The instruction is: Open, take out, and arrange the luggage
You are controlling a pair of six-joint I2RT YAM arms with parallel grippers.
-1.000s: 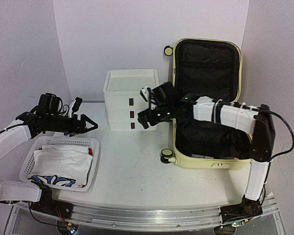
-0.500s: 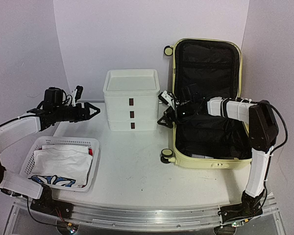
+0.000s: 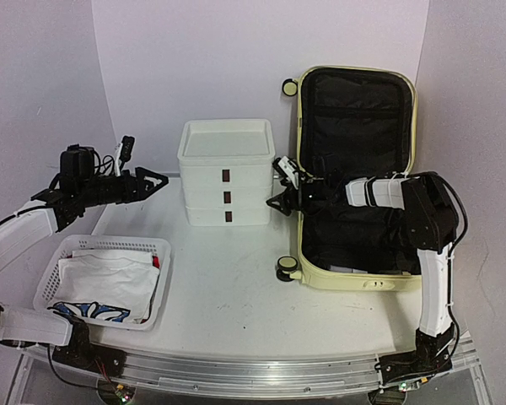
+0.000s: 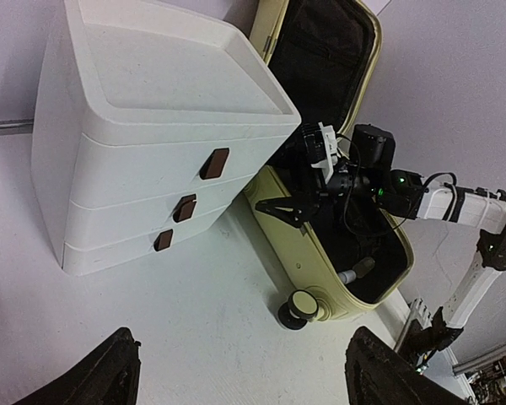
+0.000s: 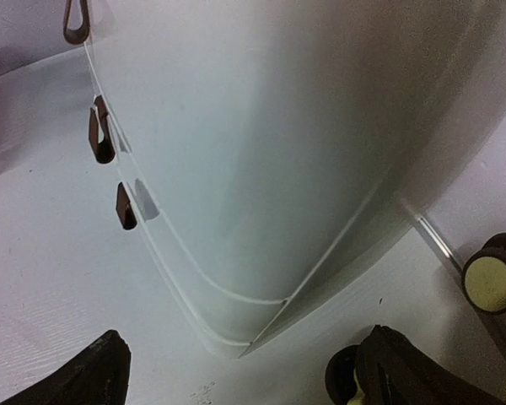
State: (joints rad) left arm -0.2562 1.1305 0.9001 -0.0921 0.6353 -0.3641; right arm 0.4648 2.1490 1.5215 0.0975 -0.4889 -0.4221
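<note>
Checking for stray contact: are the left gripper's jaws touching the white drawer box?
Apart. The left wrist view shows bare table between the left gripper and the drawer box.

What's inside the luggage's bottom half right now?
Mostly black lining in the luggage. A small pale item lies near its front wall; I cannot tell what. The right arm covers the back part.

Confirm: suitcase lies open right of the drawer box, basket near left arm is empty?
Not empty: the top external view shows folded white fabric in the white perforated basket. The pale yellow suitcase is open, right of the white drawer box.
</note>
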